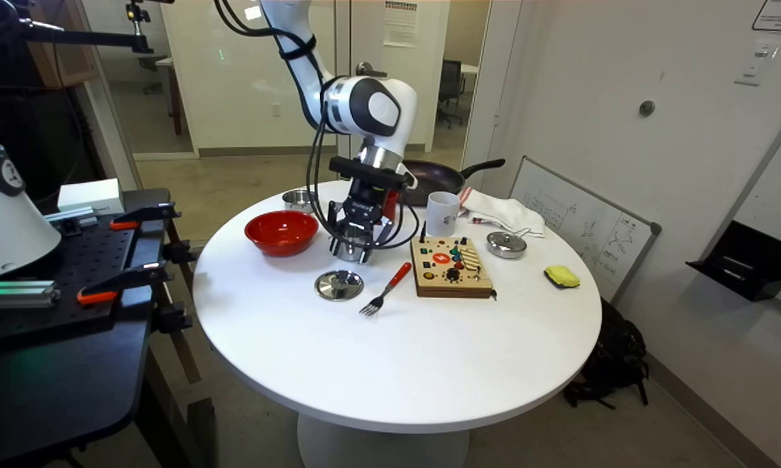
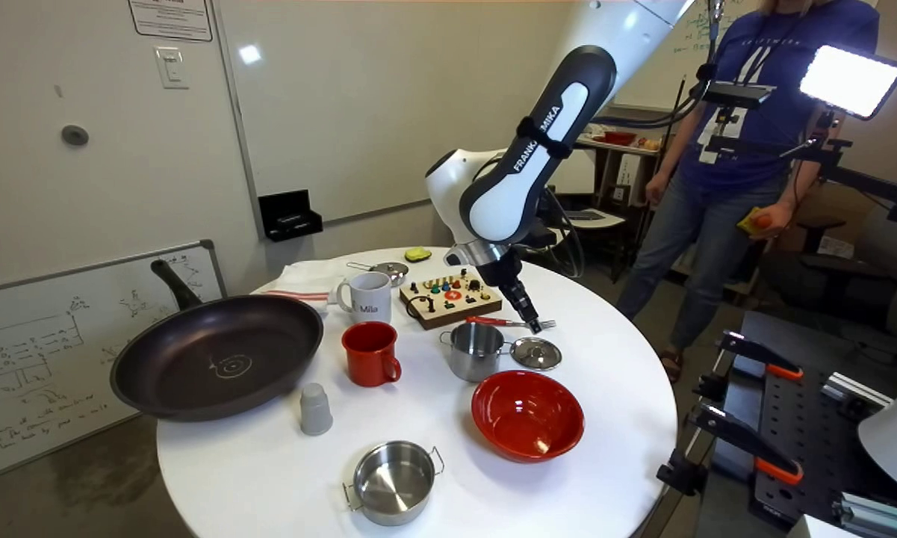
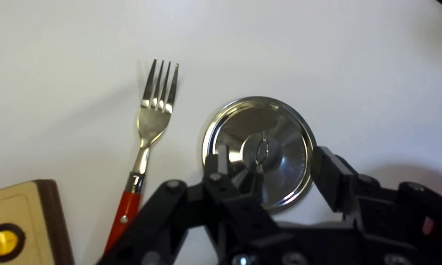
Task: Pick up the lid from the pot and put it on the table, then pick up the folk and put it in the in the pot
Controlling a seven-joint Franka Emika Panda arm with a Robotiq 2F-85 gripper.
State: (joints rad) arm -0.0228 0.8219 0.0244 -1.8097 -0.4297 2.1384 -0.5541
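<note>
The silvery lid lies flat on the white table; it also shows in an exterior view and in the wrist view. The fork, with a red handle, lies beside the lid; it also shows in the wrist view. The steel pot stands uncovered next to the lid, partly behind the gripper in an exterior view. My gripper is open and empty, above the table near the lid and pot. It also shows in an exterior view.
A red bowl stands close to the pot and lid. A wooden knob box sits beside the fork. A red mug, white mug, frying pan, shallow steel bowl and lidded pan stand around.
</note>
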